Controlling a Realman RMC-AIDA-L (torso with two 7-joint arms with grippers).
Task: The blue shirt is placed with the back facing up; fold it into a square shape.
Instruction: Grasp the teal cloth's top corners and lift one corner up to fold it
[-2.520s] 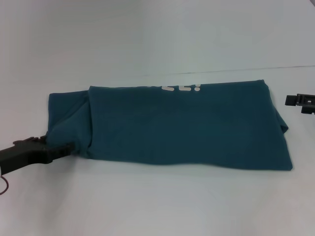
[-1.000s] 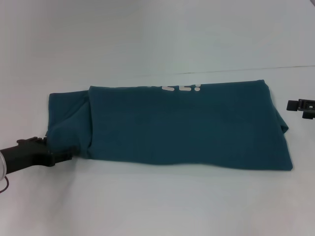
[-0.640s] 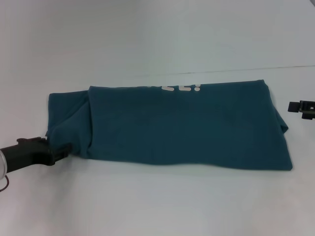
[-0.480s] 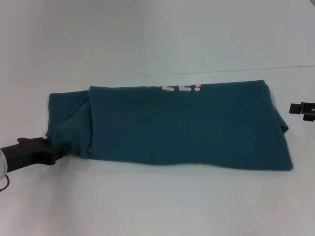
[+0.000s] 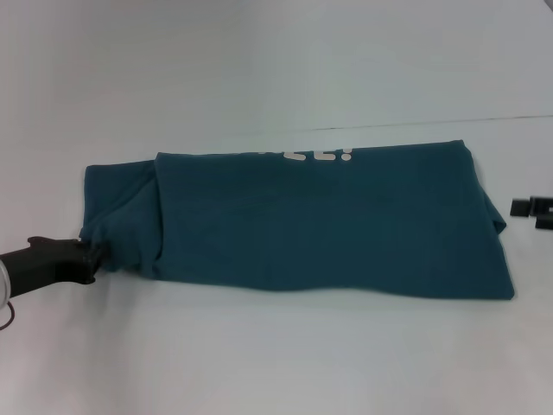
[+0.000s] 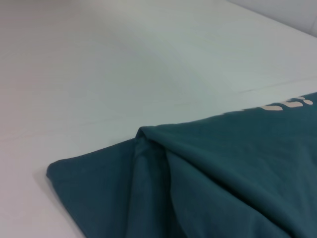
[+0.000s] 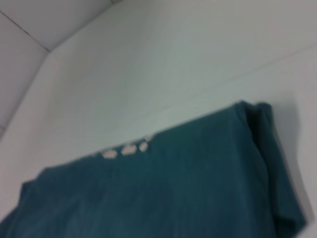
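The blue shirt [image 5: 328, 225] lies on the white table, folded into a long band running left to right. White lettering [image 5: 320, 156] peeks out along its far edge, and a sleeve fold bunches at its left end. My left gripper [image 5: 86, 257] rests low on the table against the shirt's near-left corner. My right gripper [image 5: 531, 210] sits at the right edge of the head view, just clear of the shirt's right end. The left wrist view shows the shirt's [image 6: 223, 173] folded left end, and the right wrist view shows the shirt's [image 7: 173, 188] far-right corner.
The white table [image 5: 276, 346] extends all around the shirt. A thin seam line [image 5: 484, 120] runs across the table behind it. Nothing else lies on the surface.
My left gripper has drawn back leftward from under the shirt's near-left edge to its corner. My right gripper has slid down and right, nearly leaving the view. The shirt has not moved.
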